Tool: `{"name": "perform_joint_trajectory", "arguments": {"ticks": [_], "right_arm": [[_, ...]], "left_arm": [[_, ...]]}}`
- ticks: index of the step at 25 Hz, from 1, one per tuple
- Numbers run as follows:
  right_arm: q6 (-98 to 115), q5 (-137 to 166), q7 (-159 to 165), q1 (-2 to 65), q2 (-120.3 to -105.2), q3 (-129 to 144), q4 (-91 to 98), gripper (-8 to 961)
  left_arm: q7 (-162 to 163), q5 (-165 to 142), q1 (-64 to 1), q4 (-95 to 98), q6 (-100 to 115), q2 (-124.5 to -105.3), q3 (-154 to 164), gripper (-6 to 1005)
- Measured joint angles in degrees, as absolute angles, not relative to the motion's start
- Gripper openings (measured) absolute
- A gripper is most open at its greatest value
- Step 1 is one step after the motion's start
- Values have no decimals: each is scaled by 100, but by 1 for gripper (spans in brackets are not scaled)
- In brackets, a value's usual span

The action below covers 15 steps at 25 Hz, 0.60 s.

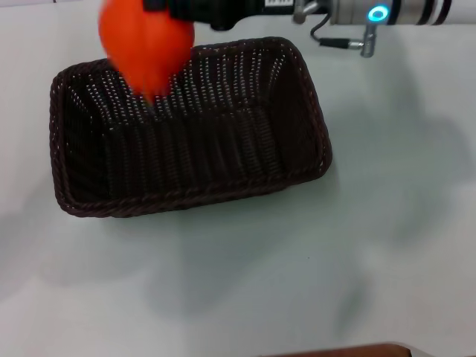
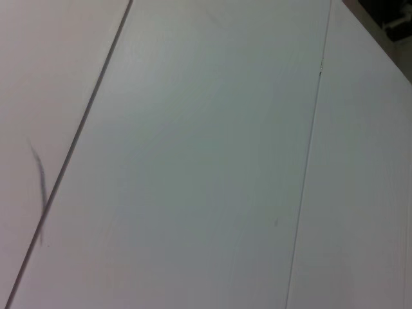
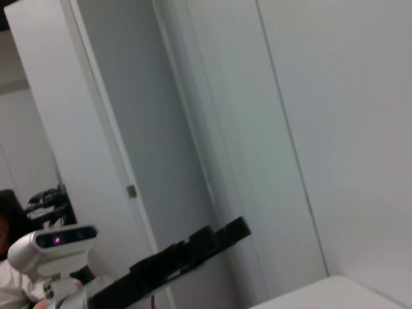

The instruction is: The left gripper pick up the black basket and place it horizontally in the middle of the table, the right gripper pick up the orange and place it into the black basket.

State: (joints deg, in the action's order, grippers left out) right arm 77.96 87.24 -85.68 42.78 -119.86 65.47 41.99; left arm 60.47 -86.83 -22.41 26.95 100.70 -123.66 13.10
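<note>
Head view: the basket [image 1: 190,130] lies lengthwise across the middle of the table [image 1: 387,245], open side up, so the basket half of the task looks done. The right gripper [image 1: 160,11] reaches in from the right along the far edge of the picture, its silver wrist with the blue ring light beyond the basket's far right corner. The orange [image 1: 145,44] hangs at its tip, above the far left part of the basket and apart from the weave. The black body of the hand covers the fingers, so their spread cannot be read directly; since the fruit is off every surface, they are judged closed on it. The step in hand is judged to be the drop into the basket. To do it well, lower the orange inside the rim, nearer the basket's centre than its far wall, then release low so it does not bounce or roll out. Left wrist view: mostly bare wall panels with seam lines; the left gripper is not seen, nor is the basket. Right wrist view: walls and a door beyond the basket's table, with a dark arm and a camera head low down; no fingers, no orange.
</note>
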Motion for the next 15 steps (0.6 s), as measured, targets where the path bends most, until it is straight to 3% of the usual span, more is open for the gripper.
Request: {"name": "perform_joint_trajectory", "arguments": {"ticks": [2,7,9,15], "right_arm": [[7774,8716,-8570,4288,-11987,6606,4178,80],[7801,8646,-8568,4222,-11985,6549,4175,301],[7815,8392,-8676,4048,-11970,6444,4175,525],[7788,7352,-9569,3478,-11993,6049,3991,764]], "left_arm": [[6047,-8683,-2238,2688,10070,-12366,1309,792],[6047,-8683,-2224,2671,10070,-12366,1310,765],[6047,-8683,-2214,2665,10073,-12367,1309,751],[6013,-8684,-2191,2639,10112,-12387,1142,751]]}}
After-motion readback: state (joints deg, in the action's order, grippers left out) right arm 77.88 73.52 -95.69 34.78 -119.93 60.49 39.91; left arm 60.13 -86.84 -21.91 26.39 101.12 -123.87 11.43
